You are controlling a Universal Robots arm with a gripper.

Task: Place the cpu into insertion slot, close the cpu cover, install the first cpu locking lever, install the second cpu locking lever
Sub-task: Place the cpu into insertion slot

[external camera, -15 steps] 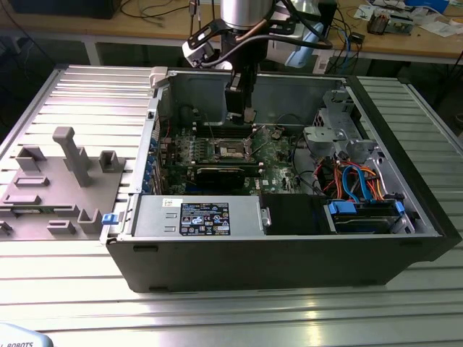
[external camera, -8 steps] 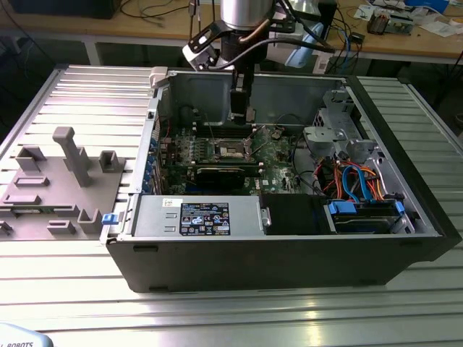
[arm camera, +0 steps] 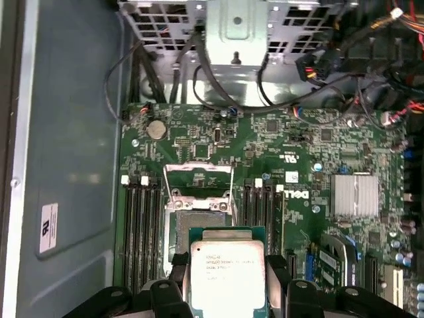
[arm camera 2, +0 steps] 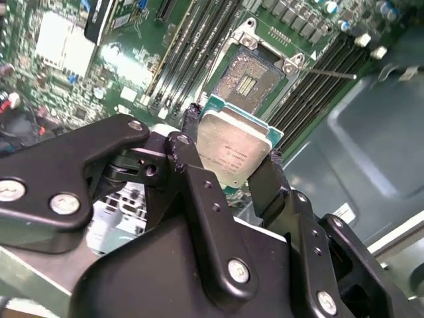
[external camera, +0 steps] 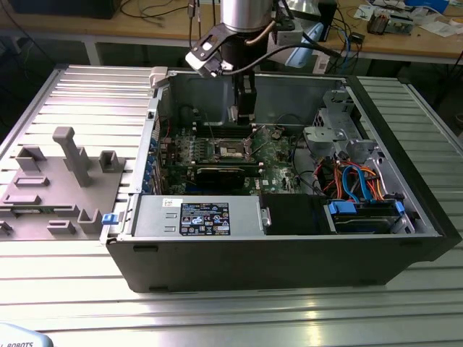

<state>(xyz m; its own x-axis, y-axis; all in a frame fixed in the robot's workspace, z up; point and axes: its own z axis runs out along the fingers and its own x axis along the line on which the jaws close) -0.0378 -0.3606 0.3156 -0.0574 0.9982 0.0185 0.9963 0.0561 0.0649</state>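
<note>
The hand (arm camera 2: pixel 233 138) is clamped on the cpu (arm camera 2: pixel 235 151). Its two black fingers (arm camera 2: pixel 192 159) are pressed against opposite edges, so the silver-grey top is left uncovered. The chip is carried flat, a pose judged to suit a straight lowering onto the contacts. In the first wrist view the hand (arm camera: pixel 228 266) and the cpu (arm camera: pixel 228 275) are held above the board, just short of the insertion slot (arm camera: pixel 199 217), which lies open and unfilled.

In the second wrist view the dark contacts of the insertion slot (arm camera 2: pixel 246 81) are exposed. This is because the cpu cover (arm camera: pixel 199 166) is swung up off the slot, and a thin locking lever (arm camera 2: pixel 328 73) is stood out to one side, clear of the opening. Long memory slots (arm camera: pixel 139 232) are ranged on both flanks of the slot on the green motherboard (arm camera: pixel 298 142).

For the exterior view, the insertion slot (external camera: pixel 230 150) is taken as the dial's centre.
- **Hand:** the hand (external camera: pixel 244 108) is hung at about one o'clock, reaching down into the opened computer case (external camera: pixel 289 260).
- **Six o'clock:** the power supply (external camera: pixel 195 217) is seen here.
- **Three o'clock:** the drive cage (external camera: pixel 347 155) with its cables is seen here.
- **Nine o'clock:** a grey fixture tray (external camera: pixel 51 195) is set on the slatted desk (external camera: pixel 405 303).

The placing is judged not yet done.
</note>
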